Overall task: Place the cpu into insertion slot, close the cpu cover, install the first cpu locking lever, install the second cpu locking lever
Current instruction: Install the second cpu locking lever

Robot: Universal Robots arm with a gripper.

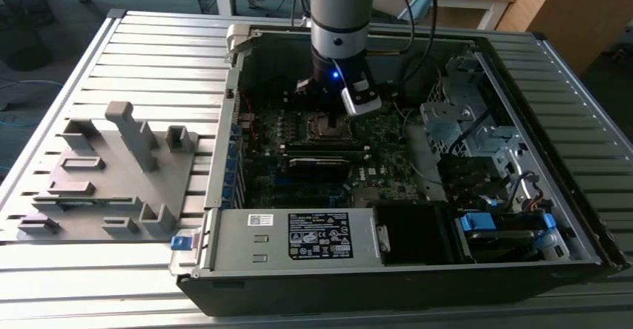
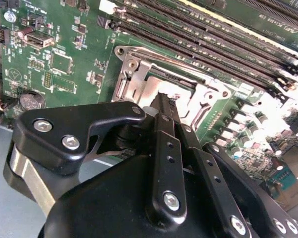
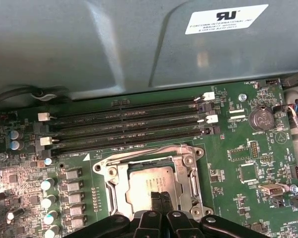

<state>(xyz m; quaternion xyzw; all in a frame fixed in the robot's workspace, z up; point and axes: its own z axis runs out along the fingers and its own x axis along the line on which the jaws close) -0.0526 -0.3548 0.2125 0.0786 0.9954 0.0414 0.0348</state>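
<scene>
My black two-fingered gripper (image 3: 159, 198), fingers pinched narrow with nothing held, hovers over the dull grey-brown square cpu (image 3: 151, 184), seated inside the thin silvery metal cpu cover (image 3: 188, 171). Levers look next; that needs precise hooking.

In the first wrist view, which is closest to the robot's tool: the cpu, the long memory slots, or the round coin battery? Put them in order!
1. The cpu, right at the tool tips.
2. The memory slots, just beyond the socket.
3. The coin battery, off toward the board's corner.
</scene>
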